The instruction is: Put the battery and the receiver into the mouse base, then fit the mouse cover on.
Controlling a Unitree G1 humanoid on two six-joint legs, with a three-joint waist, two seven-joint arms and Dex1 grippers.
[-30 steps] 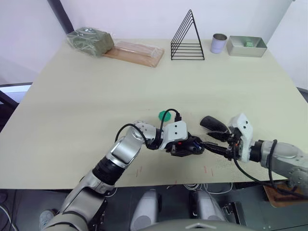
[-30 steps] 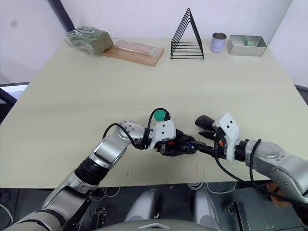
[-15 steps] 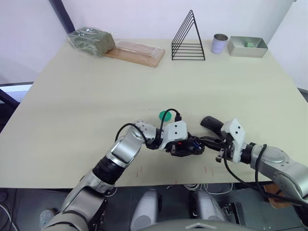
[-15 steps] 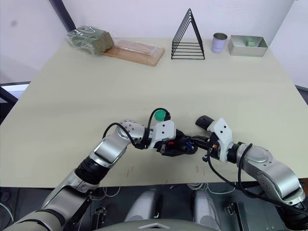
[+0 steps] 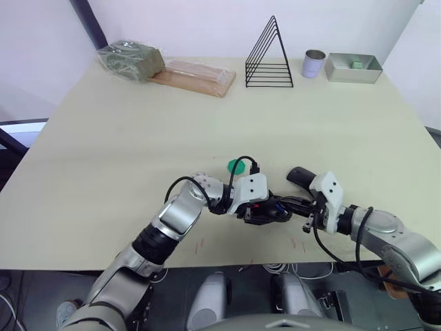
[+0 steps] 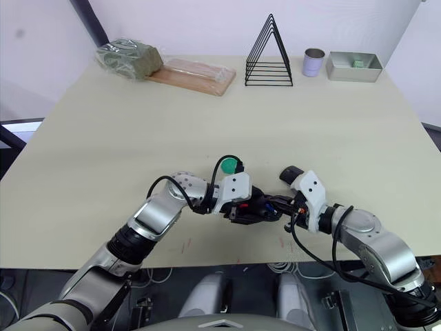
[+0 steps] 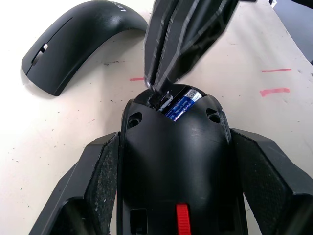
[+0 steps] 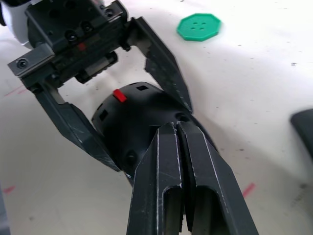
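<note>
Mouse base (image 7: 176, 161) sits clamped between the left gripper's (image 7: 178, 196) fingers, one battery (image 7: 182, 104) inside. The right gripper (image 8: 177, 134), fingers pressed together, has moved in to the base's open end. One mouse cover (image 7: 78, 39) lies nearby.

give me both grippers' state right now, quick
Left gripper: shut on the mouse base, one finger on each side.
Right gripper: shut, tips at the mouse base's open compartment; holding anything cannot be told.
</note>
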